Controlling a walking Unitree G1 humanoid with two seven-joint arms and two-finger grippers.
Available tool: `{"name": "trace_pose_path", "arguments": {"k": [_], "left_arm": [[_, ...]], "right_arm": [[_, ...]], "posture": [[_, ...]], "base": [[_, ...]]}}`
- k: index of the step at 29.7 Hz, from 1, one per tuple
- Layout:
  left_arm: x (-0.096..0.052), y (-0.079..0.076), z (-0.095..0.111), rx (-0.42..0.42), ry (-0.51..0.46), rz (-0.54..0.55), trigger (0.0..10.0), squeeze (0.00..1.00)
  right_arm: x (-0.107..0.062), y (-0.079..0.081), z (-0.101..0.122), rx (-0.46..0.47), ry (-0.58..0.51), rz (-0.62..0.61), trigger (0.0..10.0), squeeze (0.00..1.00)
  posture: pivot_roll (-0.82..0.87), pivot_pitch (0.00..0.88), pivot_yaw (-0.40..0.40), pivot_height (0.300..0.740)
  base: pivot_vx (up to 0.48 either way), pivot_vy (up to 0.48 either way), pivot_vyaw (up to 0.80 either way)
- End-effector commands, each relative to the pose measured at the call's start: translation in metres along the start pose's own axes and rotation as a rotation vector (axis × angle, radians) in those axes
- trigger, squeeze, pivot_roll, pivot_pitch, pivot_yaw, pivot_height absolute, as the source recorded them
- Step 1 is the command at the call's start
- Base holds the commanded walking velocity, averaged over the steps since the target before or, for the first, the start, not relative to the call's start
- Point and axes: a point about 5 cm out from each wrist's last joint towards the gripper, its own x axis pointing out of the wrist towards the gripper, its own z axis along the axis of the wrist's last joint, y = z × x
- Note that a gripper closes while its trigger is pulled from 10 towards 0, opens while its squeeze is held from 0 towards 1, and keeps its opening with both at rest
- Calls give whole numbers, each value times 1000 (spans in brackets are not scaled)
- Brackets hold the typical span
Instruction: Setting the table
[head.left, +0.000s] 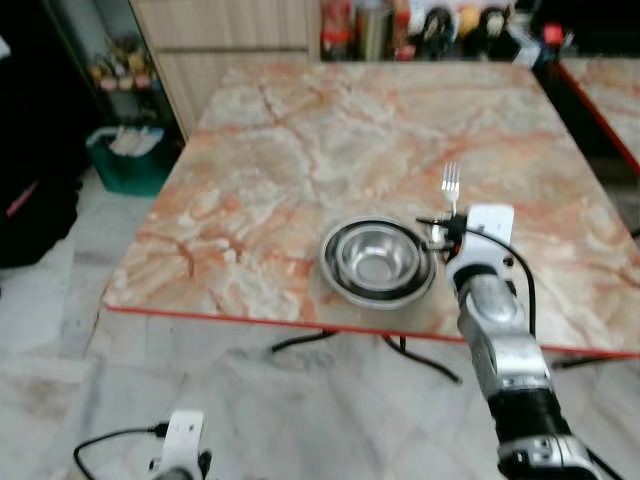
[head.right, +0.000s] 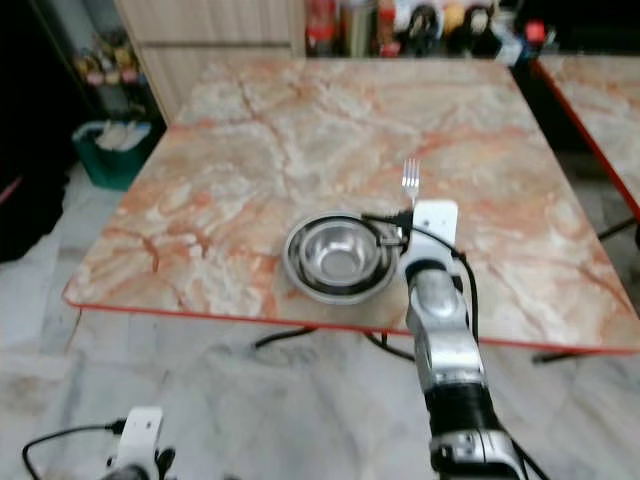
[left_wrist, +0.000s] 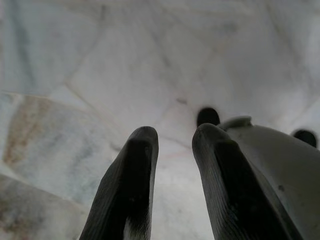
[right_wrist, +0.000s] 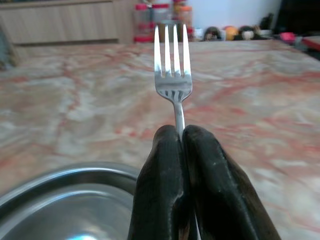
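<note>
**Fork in right gripper, just right of the bowls**

Fork (right_wrist: 174, 75) sits pinched by its handle in my right gripper (right_wrist: 181, 137); the two black fingers are pressed together on the stem with no gap showing. Tines point away from me, toward the top of the head view, so the long axis runs near-to-far across the table (head.left: 300, 130). In the head view the fork stands at centre right, tines just above my wrist.

Stacked steel bowls (head.left: 378, 262) lie immediately to frame-left of the gripper, near the table's front red edge. In the wrist view their rim curves across the lower left, close under the fingers.

Open marble lies to the right of the gripper and beyond it toward the upper frame. Judgement: the fork wants laying down beside the bowls, parallel to its present axis; the bowl rim is the only thing to catch on, and the front edge is near.

Left gripper (left_wrist: 172, 165) hangs low over the floor, fingers slightly parted, holding nothing.
</note>
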Motion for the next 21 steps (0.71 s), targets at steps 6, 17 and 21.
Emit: {"name": "trace_pose_path", "arguments": {"k": [6, 17, 21], "left_arm": [[0, -2, -2, 6, 12, -4, 10000, 0], [0, -2, -2, 5, 7, -9, 10000, 0], [0, -3, -3, 11, 10, -13, 10000, 0]], "right_arm": [[-1, -16, -2, -21, 10, -44, 10000, 0], [-2, -16, -3, -23, 8, -47, 10000, 0], [-2, -20, -5, -40, 26, -59, 10000, 0]], "posture": [[-2, 126, 45, 740], [-3, 97, 48, 740], [-2, 91, 48, 740]], "base": [[268, 0, 0], [24, 0, 0], [0, 0, 0]]}}
